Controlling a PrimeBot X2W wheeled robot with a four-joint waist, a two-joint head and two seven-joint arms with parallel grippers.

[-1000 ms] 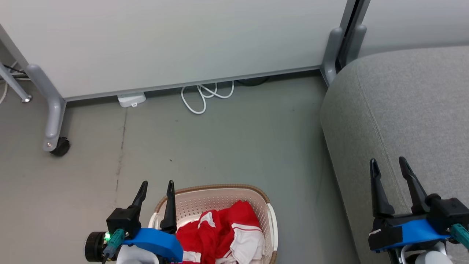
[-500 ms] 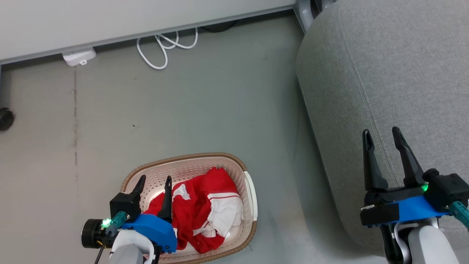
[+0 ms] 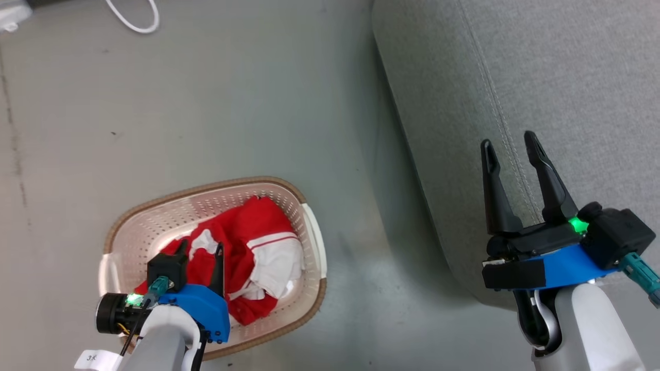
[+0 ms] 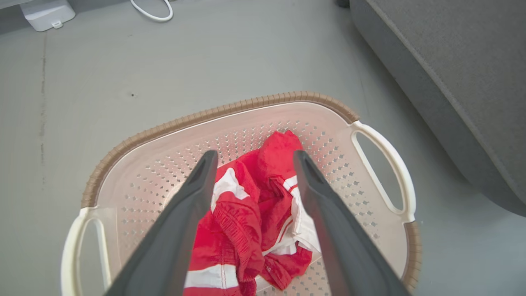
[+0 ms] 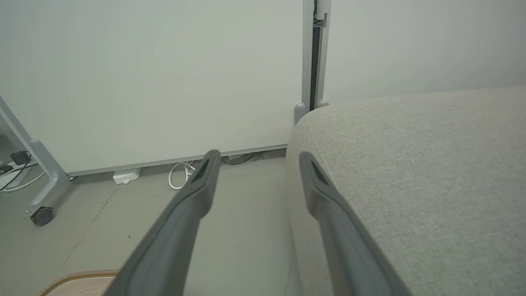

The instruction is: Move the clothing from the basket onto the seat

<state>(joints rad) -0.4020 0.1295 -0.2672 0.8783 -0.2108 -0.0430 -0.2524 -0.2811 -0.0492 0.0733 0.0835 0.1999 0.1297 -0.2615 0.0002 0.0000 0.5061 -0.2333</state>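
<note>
grey floor (image 3: 232, 103), pale partition panels (image 5: 164, 74)
a looped white cable (image 3: 138, 32) and a small white box (image 4: 47, 14) were laid on the floor at the panels' foot; a grey leg (image 5: 45, 172) was borne on a dark caster (image 5: 42, 216); the floor was marked by a dark line (image 4: 42, 123).

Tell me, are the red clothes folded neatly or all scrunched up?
Scrunched up. The red-and-white clothing lies in a rumpled heap inside the basket, bunched and creased, not stacked flat.
</note>
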